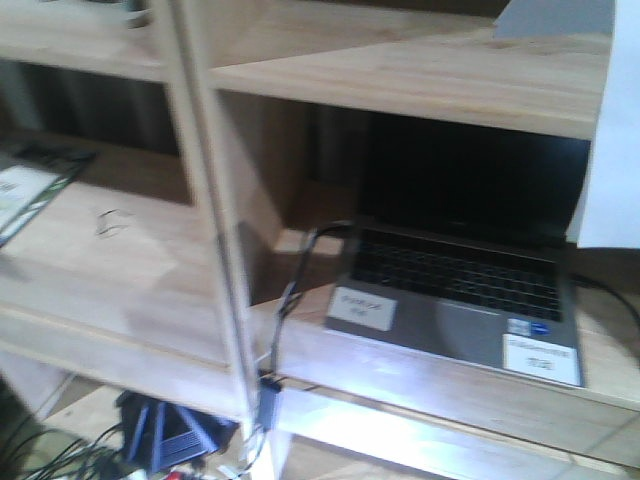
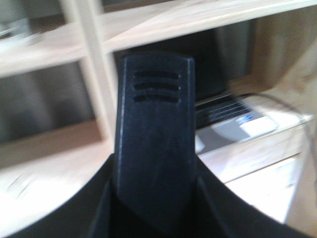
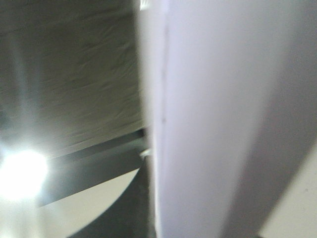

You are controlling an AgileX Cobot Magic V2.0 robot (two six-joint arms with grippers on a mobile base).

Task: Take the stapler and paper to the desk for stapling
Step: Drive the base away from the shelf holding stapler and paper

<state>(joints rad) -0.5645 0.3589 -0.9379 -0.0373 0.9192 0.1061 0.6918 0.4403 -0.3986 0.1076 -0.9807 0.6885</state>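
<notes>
Black stapler (image 2: 154, 134) stands upright, clenched in the left end effector (image 2: 153, 208), before a wooden shelf unit (image 1: 400, 75). White paper (image 1: 612, 150) hangs beside the laptop (image 1: 460, 275); right end effector's grip cannot be told.

Motion blur softened the whole front view: the shelf unit (image 1: 230, 250) upright smeared, the laptop (image 1: 450, 300) screen sat in deep shadow, and pale glare washed the board at bottom centre. In the left wrist view the stapler (image 2: 153, 139) loomed dark and out of focus against a bleached lower right. In the right wrist view a bright light (image 3: 22, 173) flared at lower left, streaking upward, while the paper (image 3: 223, 119) filled the right, blurred and grey-shadowed.
</notes>
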